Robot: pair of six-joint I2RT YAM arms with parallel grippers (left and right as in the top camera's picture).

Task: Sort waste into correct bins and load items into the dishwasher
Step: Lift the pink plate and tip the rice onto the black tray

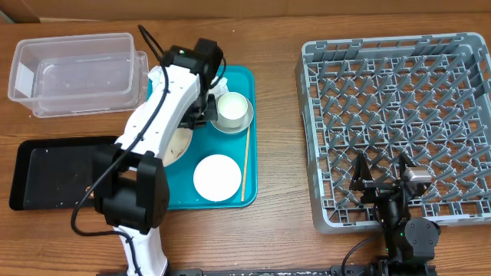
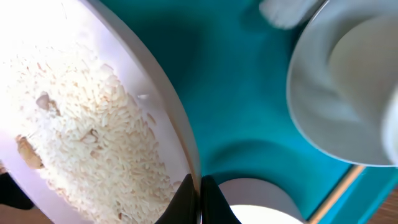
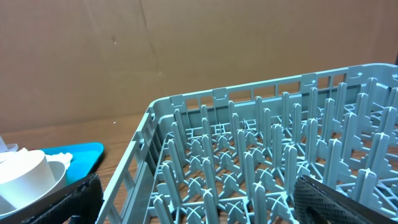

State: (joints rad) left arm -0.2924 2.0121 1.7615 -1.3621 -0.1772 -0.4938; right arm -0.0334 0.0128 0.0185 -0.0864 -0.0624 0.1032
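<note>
Rice-strewn plate [image 2: 93, 124] at the teal tray [image 2: 249, 93], left of the desk's middle, is pinched at its rim by the left claw [image 2: 200, 194]. Waste-sorting step, I judge: next, carry it level to the black tray [image 1: 46, 172] at the left edge. Right claw [image 1: 381, 178] sits spread.

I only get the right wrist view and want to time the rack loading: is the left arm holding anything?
Observer: Yes. The left tool is pinched on the rim of a plate covered in leftover rice.
Operator: Where is that plate?
Observer: At the left edge of the teal tray, beside the bowl that holds a white cup.
Operator: Anywhere to dump the rice?
Observer: A clear plastic bin and a black tray sit left of the teal tray. I see nothing in either.
</note>
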